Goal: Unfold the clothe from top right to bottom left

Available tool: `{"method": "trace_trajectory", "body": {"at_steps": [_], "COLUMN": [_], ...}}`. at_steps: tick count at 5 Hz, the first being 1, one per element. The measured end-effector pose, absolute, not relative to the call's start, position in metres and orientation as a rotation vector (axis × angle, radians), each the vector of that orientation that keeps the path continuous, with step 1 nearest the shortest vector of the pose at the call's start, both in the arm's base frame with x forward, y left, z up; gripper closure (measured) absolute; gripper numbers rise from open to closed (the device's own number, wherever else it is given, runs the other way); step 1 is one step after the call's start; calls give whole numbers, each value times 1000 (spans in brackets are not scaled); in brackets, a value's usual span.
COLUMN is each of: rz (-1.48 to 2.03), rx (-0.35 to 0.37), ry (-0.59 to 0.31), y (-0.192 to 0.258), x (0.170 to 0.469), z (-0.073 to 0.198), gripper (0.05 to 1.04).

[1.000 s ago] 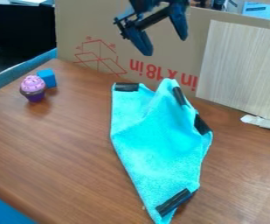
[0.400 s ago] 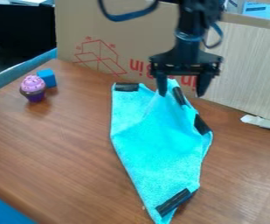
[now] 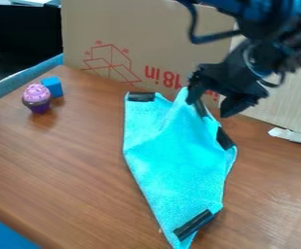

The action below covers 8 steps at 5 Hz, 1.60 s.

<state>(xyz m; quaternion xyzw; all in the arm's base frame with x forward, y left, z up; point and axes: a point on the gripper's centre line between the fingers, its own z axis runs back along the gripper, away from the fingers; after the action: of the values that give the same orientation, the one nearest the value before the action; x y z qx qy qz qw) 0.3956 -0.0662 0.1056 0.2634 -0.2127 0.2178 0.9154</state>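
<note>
Well, the cloth [image 3: 172, 151]: bright turquoise with a fuzzy, towel-like nap; it lies mid-counter, slightly right, as a long lopsided kite, broad at the far end and narrowing to a near tip; soft folds run down from a raised peak on its far edge
Black strips: smooth and flat against the nap; one at the far left corner [image 3: 141, 97], one on the right edge [image 3: 225, 138], one slanting across the near tip [image 3: 193, 225]; another, by the peak, is partly hidden behind the gripper
Gripper [image 3: 210, 105]: tilted over the cloth's far right edge; its fingers stand wide apart, with nothing held; whether either one touches the cloth I can't tell
Arm [image 3: 260, 58]: black, blurred, cut off at the top
Counter [image 3: 61, 170]: glossy brown wood grain
Far left: a toy cupcake [image 3: 37, 97] with swirled pink top and ridged purple base; a blue block [image 3: 52, 86] just beside it
Far side: cardboard [image 3: 149, 34] with red print, some of it hidden
</note>
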Motion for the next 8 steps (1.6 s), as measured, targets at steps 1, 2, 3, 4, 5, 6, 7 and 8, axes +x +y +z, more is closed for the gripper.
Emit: {"method": "trace_trajectory", "body": {"at_steps": [1, 2, 3, 4, 5, 6, 7, 8], "rz": [451, 456, 471, 505, 520, 566, 596, 598], "rx": [567, 522, 480, 425, 392, 350, 331, 330], "ry": [-443, -444, -444, -452, -417, -393, -403, -397], "y": [-66, -64, -59, -53, -51, -42, -36, -36], "x": [395, 393, 387, 383, 382, 384, 387, 385], "z": [107, 118, 129, 137, 134, 131, 129, 125], "gripper": [405, 698, 921, 989, 811, 571, 276, 77]}}
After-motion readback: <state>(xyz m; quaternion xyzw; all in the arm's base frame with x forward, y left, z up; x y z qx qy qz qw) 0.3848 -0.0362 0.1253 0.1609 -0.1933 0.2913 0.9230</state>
